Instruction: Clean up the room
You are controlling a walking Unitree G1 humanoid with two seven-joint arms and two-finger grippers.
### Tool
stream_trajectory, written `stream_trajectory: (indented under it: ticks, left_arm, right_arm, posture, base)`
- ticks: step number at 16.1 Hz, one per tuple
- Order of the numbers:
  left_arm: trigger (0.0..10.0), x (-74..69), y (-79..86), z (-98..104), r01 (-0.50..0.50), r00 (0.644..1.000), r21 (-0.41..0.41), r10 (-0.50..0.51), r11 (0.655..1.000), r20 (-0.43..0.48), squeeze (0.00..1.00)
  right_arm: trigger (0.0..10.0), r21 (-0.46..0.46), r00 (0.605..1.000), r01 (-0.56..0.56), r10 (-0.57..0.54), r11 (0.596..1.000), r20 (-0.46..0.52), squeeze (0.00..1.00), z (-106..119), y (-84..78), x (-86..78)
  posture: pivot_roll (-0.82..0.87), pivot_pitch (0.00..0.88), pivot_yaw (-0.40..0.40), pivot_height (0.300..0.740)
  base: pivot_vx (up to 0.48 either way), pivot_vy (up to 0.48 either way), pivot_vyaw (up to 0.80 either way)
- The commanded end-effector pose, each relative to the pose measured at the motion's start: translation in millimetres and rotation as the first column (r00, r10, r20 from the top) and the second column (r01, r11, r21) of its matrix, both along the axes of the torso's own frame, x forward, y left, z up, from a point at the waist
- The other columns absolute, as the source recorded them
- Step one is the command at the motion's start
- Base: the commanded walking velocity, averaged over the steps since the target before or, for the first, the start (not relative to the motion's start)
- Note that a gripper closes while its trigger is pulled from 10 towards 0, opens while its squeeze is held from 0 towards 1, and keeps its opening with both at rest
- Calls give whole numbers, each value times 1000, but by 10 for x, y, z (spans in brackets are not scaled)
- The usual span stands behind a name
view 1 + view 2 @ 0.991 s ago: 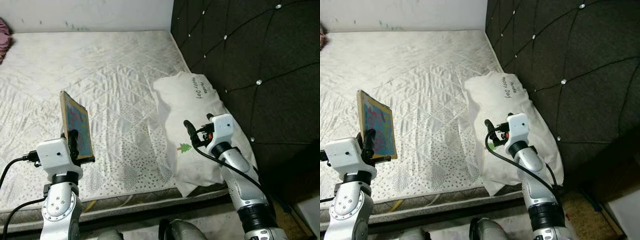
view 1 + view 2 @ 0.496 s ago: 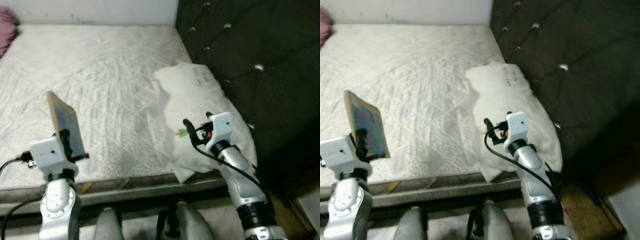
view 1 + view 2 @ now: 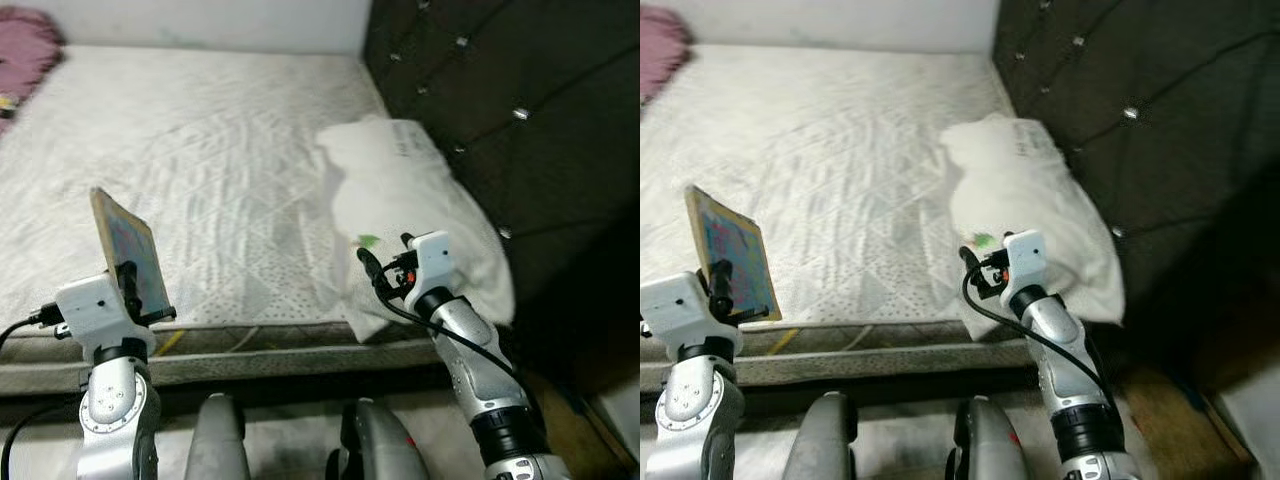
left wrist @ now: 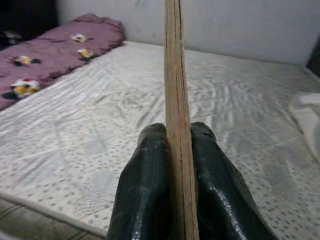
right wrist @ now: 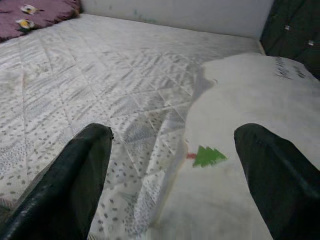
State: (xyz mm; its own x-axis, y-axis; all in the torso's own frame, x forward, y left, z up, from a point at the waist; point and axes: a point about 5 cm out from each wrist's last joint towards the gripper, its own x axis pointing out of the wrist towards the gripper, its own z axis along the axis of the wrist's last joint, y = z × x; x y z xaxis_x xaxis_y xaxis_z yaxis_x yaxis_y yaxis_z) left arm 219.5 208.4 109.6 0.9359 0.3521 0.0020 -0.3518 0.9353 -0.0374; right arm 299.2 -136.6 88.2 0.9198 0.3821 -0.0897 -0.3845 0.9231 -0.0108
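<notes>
The left gripper [image 4: 176, 150] is clamped on one thin book [image 3: 130, 252], its two black fingers [image 4: 147, 180] pressed flat against either cover so the book stands upright on its edge, held above the near edge of the mattress [image 3: 200, 150] on the robot's left side. The cover [image 3: 732, 252] is blue with red and yellowish patches; whatever is printed on it is too blurred to read. The right gripper [image 5: 170, 170] hangs with its two fingers [image 5: 70, 175] spread wide apart and nothing between them, just over the near corner of the one white pillow [image 3: 410, 215]. That pillow lies at the right side of the mattress, against the dark tufted headboard [image 3: 500, 100] with its shiny buttons. A small green tree mark [image 5: 209, 156] with a red stub beside it is printed on the pillow near the gripper, and a line of dark handwriting [image 5: 290, 69] runs near its far end, too small to make out. The mattress is quilted white with a speckled diamond pattern. At its far left corner lies a purple blanket [image 4: 55, 50] with flower prints, against the pale wall [image 4: 240, 25].
</notes>
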Motion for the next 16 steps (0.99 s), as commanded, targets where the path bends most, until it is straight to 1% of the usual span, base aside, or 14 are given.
stream_trajectory:
  ticks: [1, 2, 4, 7, 12, 16]
  left_arm:
    - [10000, 29, -19, 116, 13, 998, 3, -14, 1000, 62, 0]
    - [10000, 18, -24, 125, 32, 997, 4, -32, 999, 75, 0]
    - [10000, 15, -34, 109, 37, 997, -5, -37, 999, 67, 0]
    - [10000, 31, -42, 118, 43, 997, -7, -42, 999, 71, 0]
    - [10000, 24, -56, 107, 53, 996, -10, -52, 999, 70, 0]
    - [10000, 40, -71, 114, 64, 995, -12, -63, 998, 75, 0]
  right_arm:
    - [10000, -8, 999, -23, 23, 1000, 26, 0, 59, 32, 15]
    - [10000, -49, 998, -48, 49, 998, 35, 0, 56, 66, 3]
    - [10000, -71, 997, -75, 77, 995, 30, 0, 38, 104, -10]
    - [10000, -9, 996, -86, 86, 996, 2, 0, 28, 93, 0]
    - [10000, -5, 995, -102, 102, 995, 10, 0, 43, 98, -7]
    - [10000, 7, 995, -103, 103, 995, 2, 0, 41, 93, -7]
  posture:
    - [8, 77, -60, 657]
    - [3, 77, -59, 657]
    - [3, 77, -60, 657]
    - [4, 78, -62, 657]
    - [1, 81, -62, 657]
    - [-1, 83, -61, 657]
  base:
    - [0, 0, 0]
    - [0, 0, 0]
    - [0, 0, 0]
    - [0, 0, 0]
    - [0, 0, 0]
    - [278, 0, 0]
